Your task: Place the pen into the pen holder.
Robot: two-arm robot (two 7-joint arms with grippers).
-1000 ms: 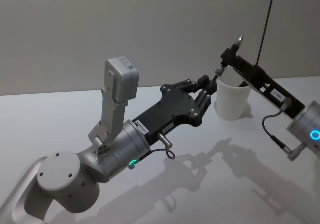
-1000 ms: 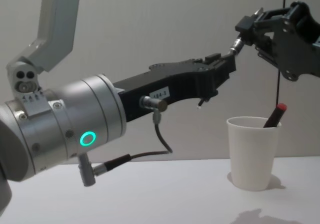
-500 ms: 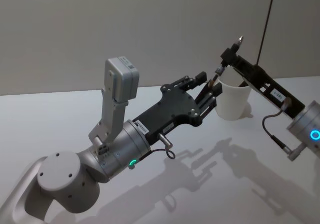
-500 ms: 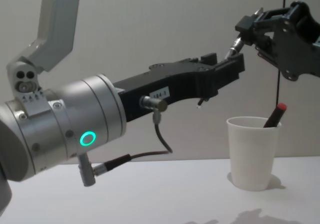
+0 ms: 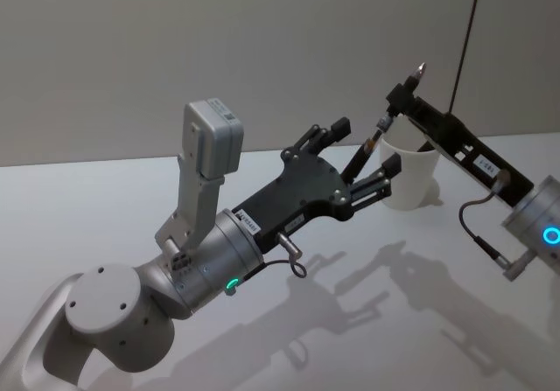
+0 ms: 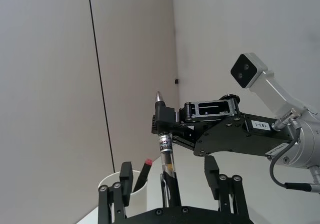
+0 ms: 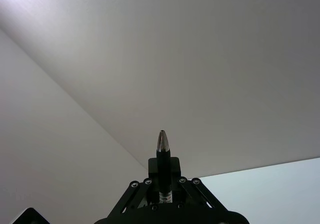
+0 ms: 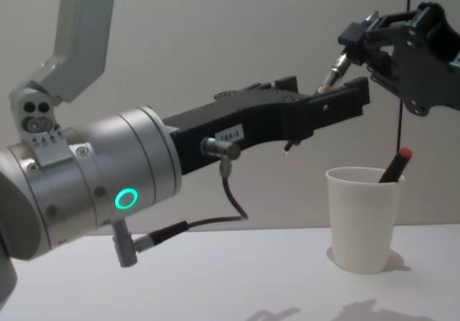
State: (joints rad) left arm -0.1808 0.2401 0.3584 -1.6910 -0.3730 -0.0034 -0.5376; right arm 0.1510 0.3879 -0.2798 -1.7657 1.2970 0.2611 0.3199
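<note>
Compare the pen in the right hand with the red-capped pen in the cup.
The clear-barrelled pen is clamped in the right hand, up in the air; the red-capped pen stands free inside the white paper cup. The clear-barrelled pen points a silver tip upward; the red-capped pen shows a red end on top and leans toward the cup's rim. Both are slim pens held end-up.

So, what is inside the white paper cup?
A dark pen with a red end leans inside the cup, its top above the rim. The cup wall hides its lower part and anything else inside.
</note>
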